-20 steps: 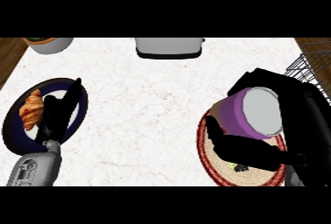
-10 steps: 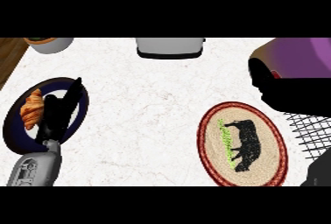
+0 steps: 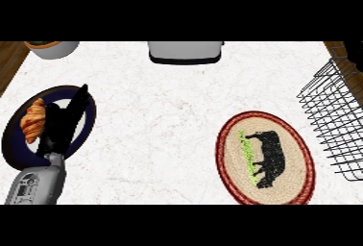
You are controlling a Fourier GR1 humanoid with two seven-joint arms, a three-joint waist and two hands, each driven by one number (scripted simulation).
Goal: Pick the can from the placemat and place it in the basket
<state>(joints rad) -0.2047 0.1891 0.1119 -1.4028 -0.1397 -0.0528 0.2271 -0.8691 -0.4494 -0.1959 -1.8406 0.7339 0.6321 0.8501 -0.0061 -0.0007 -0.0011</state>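
Head view, single moment.

- Surface (image 3: 163,125): white, marbled; a strip of brown wood is seen at the upper left edge.
- Placemat (image 3: 292,144): oval, woven, red-rimmed, with a black animal figure and a green streak; it lies right of centre, just beside the basket and apart from it. Nothing is seen standing on it.
- Basket (image 3: 332,115): black wire, at the right edge; only its left portion is shown, the rest is cut off. What is inside it cannot be made out.
- Can: not seen anywhere in the view; its place cannot be told.
- Right hand (image 3: 352,52): only a dark fragment is seen at the upper right corner, above the basket, cut off by the edge. Whether anything is held cannot be told.
- Left hand (image 3: 67,120): black, fingers straight and relaxed, nothing held; it is laid over the dark plate (image 3: 11,144) at the left and hides the plate's middle. The grey forearm is cut off at the lower edge.
- Croissant (image 3: 32,122): on the plate, just left of the left hand.
- Grey appliance (image 3: 186,53) at top centre and white bowl (image 3: 53,49) at top left: both cut off at the top, contents not discernible
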